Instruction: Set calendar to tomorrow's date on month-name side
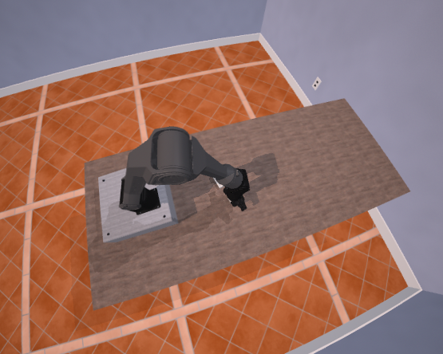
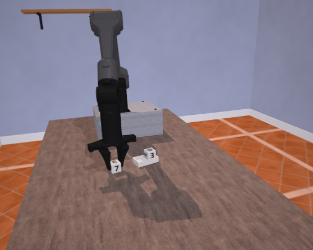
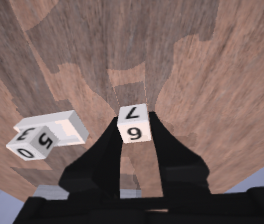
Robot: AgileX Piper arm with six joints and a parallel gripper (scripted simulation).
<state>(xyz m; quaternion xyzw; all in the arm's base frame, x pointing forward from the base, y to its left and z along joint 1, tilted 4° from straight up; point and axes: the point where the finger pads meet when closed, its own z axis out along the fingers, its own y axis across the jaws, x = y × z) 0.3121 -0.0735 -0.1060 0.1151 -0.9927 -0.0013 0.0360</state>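
Note:
A white cube (image 2: 115,166) stands on the table left of the tray, with 7 on its front face and 6 or 9 on top. My gripper (image 2: 115,161) points straight down over it, one finger on each side. The fingers stand just wider than the cube and do not clamp it. The wrist view shows the cube (image 3: 133,123) between the fingertips. The white tray (image 2: 145,161) lies flat to the right. The second cube (image 2: 150,153) stands in its right half, showing 3 in front and 0 on top. The tray's left half is empty. In the wrist view this cube (image 3: 33,141) also shows a 5.
The arm's grey base block (image 2: 130,119) stands behind the tray at the table's far end. The arm (image 1: 172,159) hides the tray and cubes in the top view. A wooden shelf (image 2: 57,11) hangs high on the back wall.

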